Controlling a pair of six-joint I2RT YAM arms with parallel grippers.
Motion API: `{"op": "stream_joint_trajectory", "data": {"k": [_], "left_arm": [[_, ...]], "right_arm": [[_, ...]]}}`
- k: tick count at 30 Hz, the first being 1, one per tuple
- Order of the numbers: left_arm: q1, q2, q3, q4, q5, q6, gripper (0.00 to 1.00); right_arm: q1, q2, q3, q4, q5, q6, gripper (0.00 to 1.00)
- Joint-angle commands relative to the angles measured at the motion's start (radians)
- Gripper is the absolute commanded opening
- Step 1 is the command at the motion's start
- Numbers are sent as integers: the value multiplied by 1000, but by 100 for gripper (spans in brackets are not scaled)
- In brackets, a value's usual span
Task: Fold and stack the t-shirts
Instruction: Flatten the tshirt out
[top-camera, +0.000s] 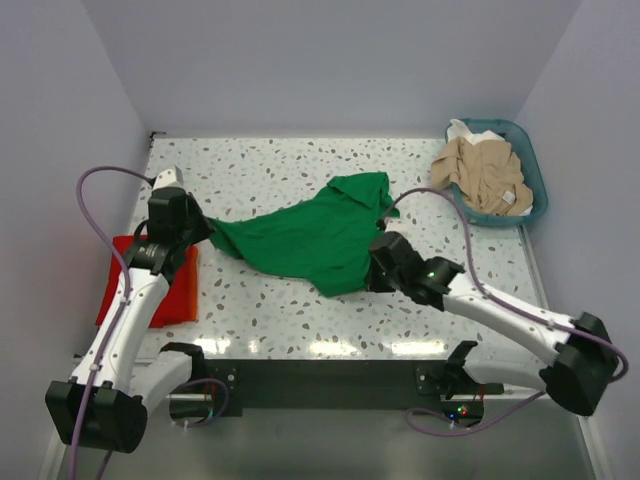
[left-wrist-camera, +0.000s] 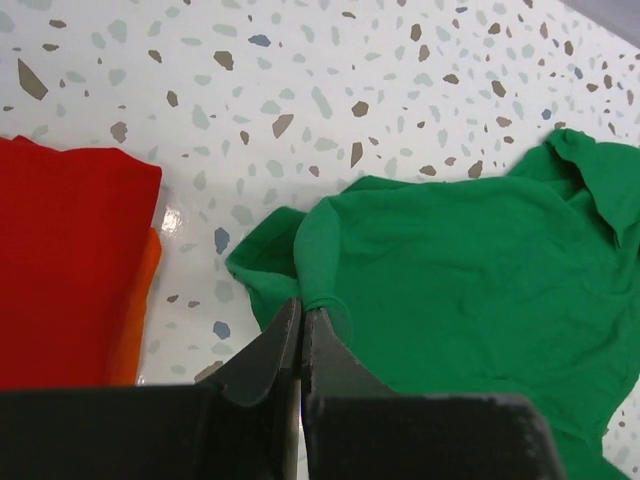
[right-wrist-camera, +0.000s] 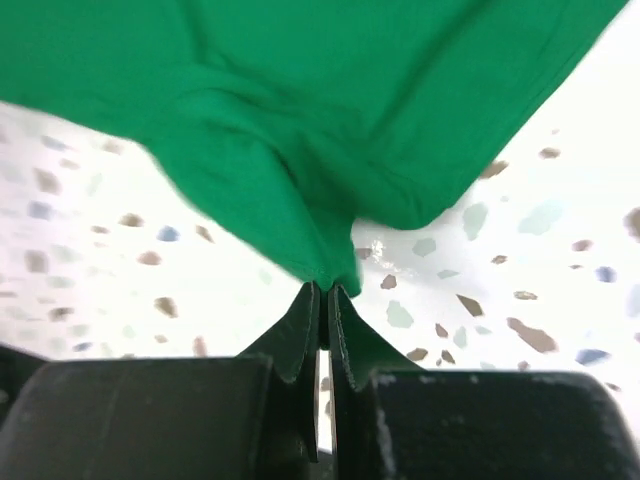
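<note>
A bright green t-shirt (top-camera: 305, 235) lies crumpled and stretched across the middle of the speckled table. My left gripper (left-wrist-camera: 301, 308) is shut on a pinched fold of the green t-shirt (left-wrist-camera: 480, 260) at its left end. My right gripper (right-wrist-camera: 325, 290) is shut on an edge of the green t-shirt (right-wrist-camera: 300, 110) at the shirt's lower right, and the cloth pulls up from the table there. A folded red t-shirt (top-camera: 150, 280) lies at the table's left edge, partly under my left arm, and shows as the red t-shirt (left-wrist-camera: 65, 270) beside my left fingers.
A teal basket (top-camera: 535, 170) at the back right corner holds crumpled beige and white shirts (top-camera: 485, 172). Purple cables loop over both arms. White walls close in the table on three sides.
</note>
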Motion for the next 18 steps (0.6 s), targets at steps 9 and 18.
{"op": "stream_joint_trajectory", "data": {"k": [9, 18], "left_arm": [[8, -111, 163, -73, 54, 34, 0], [7, -179, 380, -159, 116, 22, 0]], "right_arm": [[5, -351, 542, -474, 375, -138, 0], [5, -290, 1041, -545, 467, -301, 0]]}}
